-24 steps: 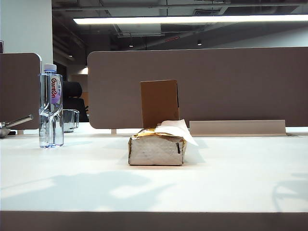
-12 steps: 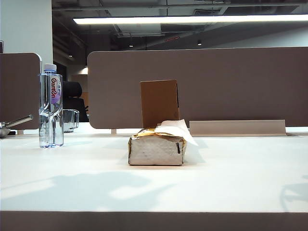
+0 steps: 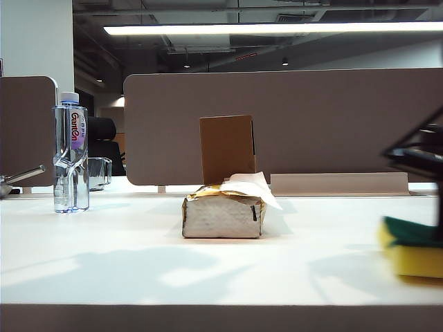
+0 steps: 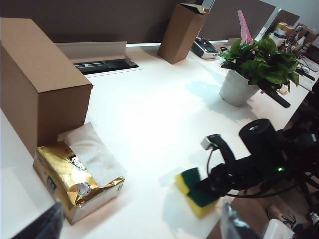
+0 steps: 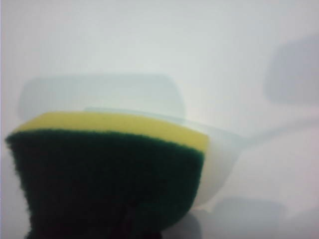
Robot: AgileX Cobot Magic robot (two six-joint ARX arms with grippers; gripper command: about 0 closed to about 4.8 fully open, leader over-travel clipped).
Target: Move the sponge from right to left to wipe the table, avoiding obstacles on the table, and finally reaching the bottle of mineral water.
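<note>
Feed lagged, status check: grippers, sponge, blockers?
Right gripper shut on sponge, table's right edge. Left gripper open, empty. Tissue pack, cardboard box mid-path; bottle far left.

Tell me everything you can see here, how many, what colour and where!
sponge: one, yellow with green top, far right of table, held by the right gripper
tissue pack: one, gold and grey, middle of table
box: one, brown, upright just behind the tissue pack
second box: one, brown, tall, at the far side of the table
bottle: one, clear with white cap, far left
mug: one, clear glass, behind the bottle
plant: one, green in white pot, past the sponge
table: one, white
right gripper: black, shut on sponge
left gripper: dark fingers, open, above the table
</note>
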